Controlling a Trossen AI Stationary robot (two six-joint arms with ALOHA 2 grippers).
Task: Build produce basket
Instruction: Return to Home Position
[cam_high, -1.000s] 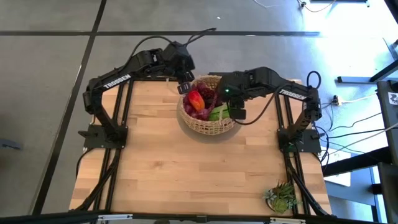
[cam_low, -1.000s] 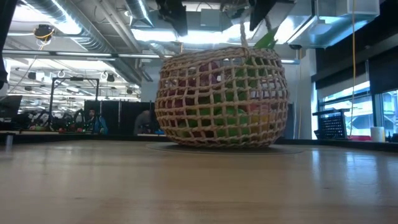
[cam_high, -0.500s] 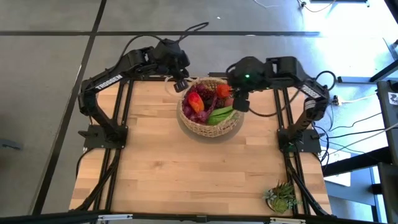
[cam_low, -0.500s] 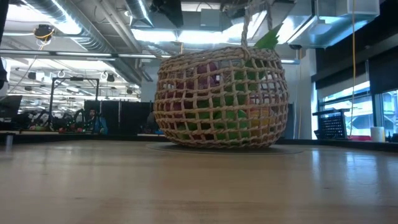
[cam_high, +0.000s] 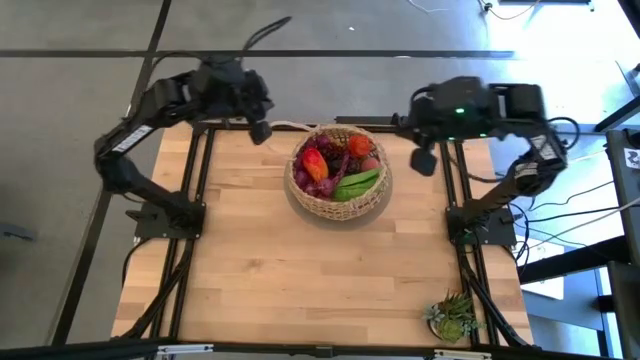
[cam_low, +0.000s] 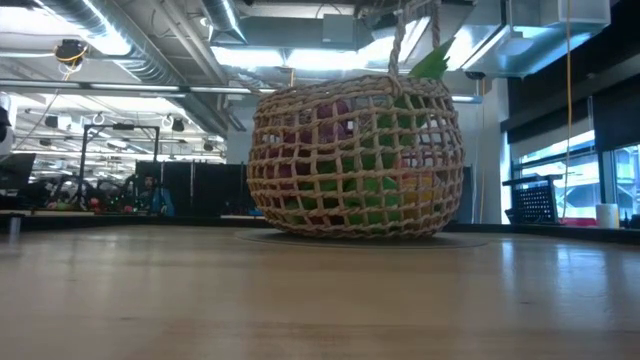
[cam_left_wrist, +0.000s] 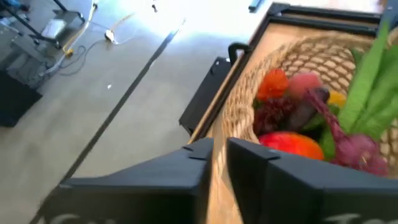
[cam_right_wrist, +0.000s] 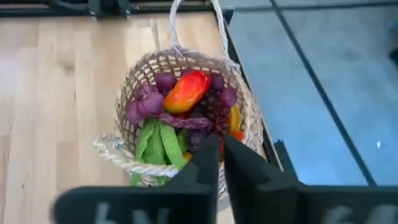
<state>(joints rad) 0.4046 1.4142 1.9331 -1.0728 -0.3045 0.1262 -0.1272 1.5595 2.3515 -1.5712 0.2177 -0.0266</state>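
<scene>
**One round, tan woven wicker basket (cam_high: 330, 207), filled, with an arm off to each side**

The basket stands on the pale wooden table (cam_high: 300, 280), near its far edge and midway between the two arms. Its thin loop handle (cam_right_wrist: 193, 18) rises on the far side. Toy produce fills the basket. A red-orange mango-shaped fruit (cam_high: 313, 160) lies on top towards the left arm, with dark purple grapes (cam_high: 322, 183) just beside it. Long green pods (cam_high: 358, 184) lie towards the right arm, one tip poking above the rim in the low view.

The left gripper (cam_high: 258, 130) hangs over the table's far left corner, apart from the basket. In its wrist view the two dark fingers (cam_left_wrist: 186, 163) stand drawn together, with only a thin slit between them and nothing in it. The right gripper (cam_high: 424, 160) hangs over the table's right-hand rail near the far corner, also clear of the basket. Its fingers (cam_right_wrist: 205, 163) are likewise pressed close and hold nothing.

A small spiky green potted plant (cam_high: 455, 316) sits at the near right corner, well apart from the basket.
</scene>
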